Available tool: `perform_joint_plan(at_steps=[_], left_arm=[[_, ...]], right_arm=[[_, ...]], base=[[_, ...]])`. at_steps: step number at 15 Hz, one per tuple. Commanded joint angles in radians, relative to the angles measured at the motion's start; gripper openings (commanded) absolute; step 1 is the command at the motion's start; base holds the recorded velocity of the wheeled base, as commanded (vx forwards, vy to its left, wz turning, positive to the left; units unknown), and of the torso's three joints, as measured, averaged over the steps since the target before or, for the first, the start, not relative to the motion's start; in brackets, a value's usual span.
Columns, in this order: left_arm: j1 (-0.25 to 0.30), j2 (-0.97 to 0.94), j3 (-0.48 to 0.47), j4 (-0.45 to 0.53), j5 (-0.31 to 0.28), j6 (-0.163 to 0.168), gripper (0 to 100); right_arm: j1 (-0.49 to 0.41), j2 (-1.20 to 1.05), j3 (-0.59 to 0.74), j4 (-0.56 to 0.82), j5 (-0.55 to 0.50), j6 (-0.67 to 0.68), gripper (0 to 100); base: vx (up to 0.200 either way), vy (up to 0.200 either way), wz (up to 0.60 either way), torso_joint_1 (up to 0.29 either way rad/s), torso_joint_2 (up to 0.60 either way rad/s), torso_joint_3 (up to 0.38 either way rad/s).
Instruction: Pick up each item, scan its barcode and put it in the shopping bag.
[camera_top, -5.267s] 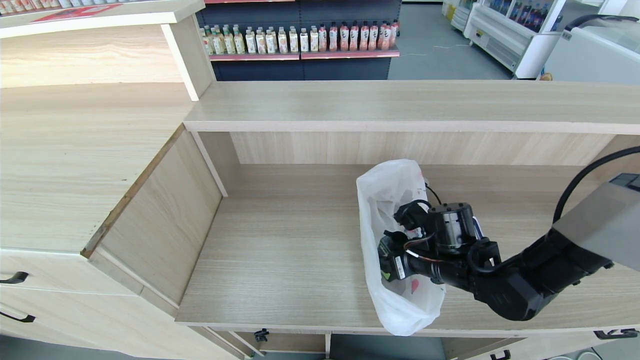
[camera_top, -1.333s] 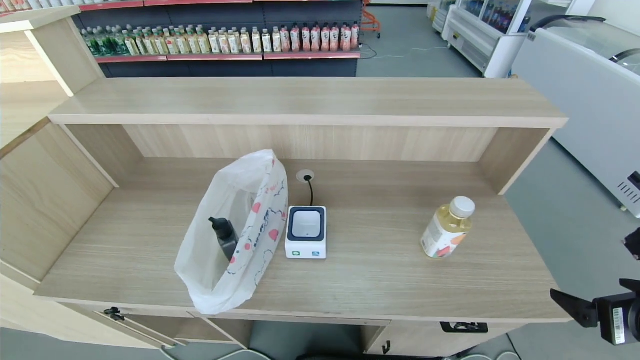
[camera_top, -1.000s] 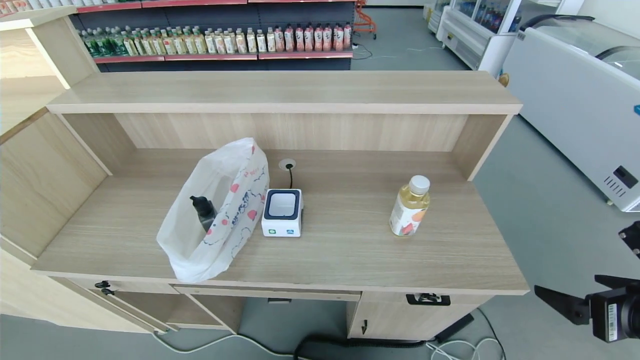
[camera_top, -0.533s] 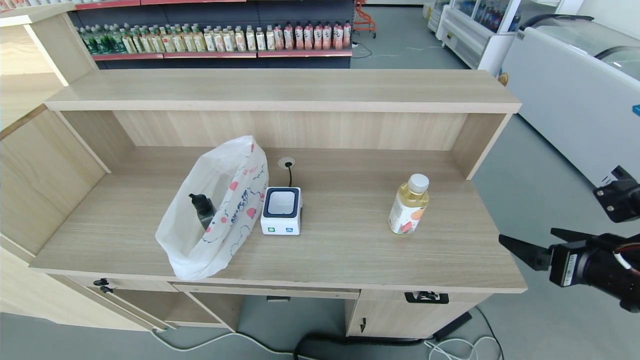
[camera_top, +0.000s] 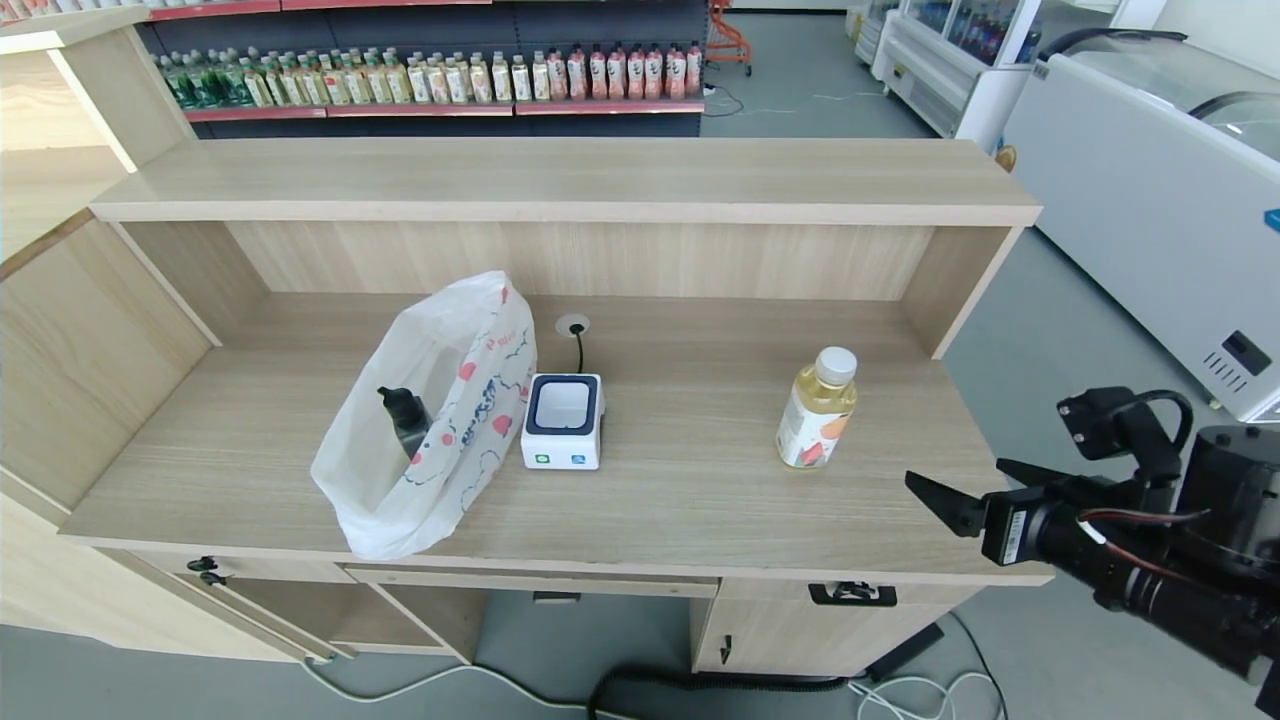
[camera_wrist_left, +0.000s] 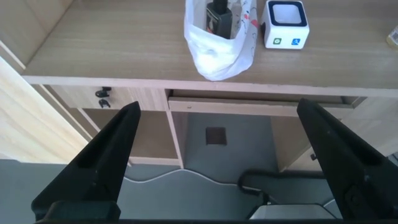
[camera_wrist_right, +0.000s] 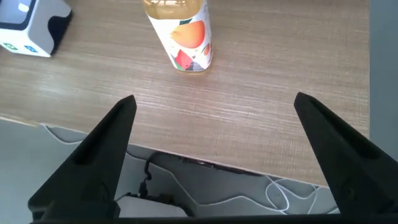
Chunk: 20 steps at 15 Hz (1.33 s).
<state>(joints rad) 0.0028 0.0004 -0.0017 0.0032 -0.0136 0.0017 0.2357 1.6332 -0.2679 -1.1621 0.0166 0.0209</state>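
A bottle (camera_top: 818, 410) of yellow drink with a white cap stands upright on the right part of the wooden counter (camera_top: 700, 500). A white scanner (camera_top: 563, 422) sits near the middle. Left of it, the white shopping bag (camera_top: 440, 400) stands open with a dark bottle (camera_top: 405, 422) inside. My right gripper (camera_top: 965, 485) hangs open over the counter's front right corner, empty, and faces the drink bottle (camera_wrist_right: 180, 34) across bare wood. My left gripper (camera_wrist_left: 217, 106) is open and empty, in front of the counter and higher than its top, with the bag (camera_wrist_left: 217, 43) and scanner (camera_wrist_left: 285, 23) ahead.
A raised ledge (camera_top: 560, 180) runs along the counter's back, with a side wall (camera_top: 970, 290) at the right end. A cable (camera_top: 578, 350) leads from the scanner to a hole behind it. Drawers (camera_wrist_left: 249, 106) sit below the front edge. A freezer (camera_top: 1150, 200) stands at the right.
The head camera swung from the bag to the whole counter. My right gripper, earlier inside the bag, now comes in from the right edge toward the front right corner, nearer the drink bottle.
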Motion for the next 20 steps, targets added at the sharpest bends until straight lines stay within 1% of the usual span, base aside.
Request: perform_joint_plan(at_steps=[1,2,6,13,20], left_arm=[[0.000,0.000,0.000,0.000,0.000,0.000,100],[0.000,0.000,0.000,0.000,0.000,0.000,100],[0.000,0.000,0.000,0.000,0.000,0.000,100],[0.000,0.000,0.000,0.000,0.000,0.000,100],[0.000,0.000,0.000,0.000,0.000,0.000,100]], right_arm=[[0.027,0.217,-0.025,-0.149,-0.069,-0.025,100],[0.039,0.247,-0.034,-0.176,-0.072,-0.029,100],[0.039,0.292,-0.063,-0.228,-0.078,-0.041,100],[0.039,0.358,-0.174,-0.223,-0.079,-0.044,100],[0.063,0.476,-0.364,-0.192,-0.076,-0.042,100]], base=[[0.000,0.000,0.00,0.000,0.00,0.000],[0.000,0.000,0.00,0.000,0.00,0.000],[0.000,0.000,0.00,0.000,0.00,0.000],[0.000,0.000,0.00,0.000,0.00,0.000],[0.000,0.000,0.00,0.000,0.00,0.000]])
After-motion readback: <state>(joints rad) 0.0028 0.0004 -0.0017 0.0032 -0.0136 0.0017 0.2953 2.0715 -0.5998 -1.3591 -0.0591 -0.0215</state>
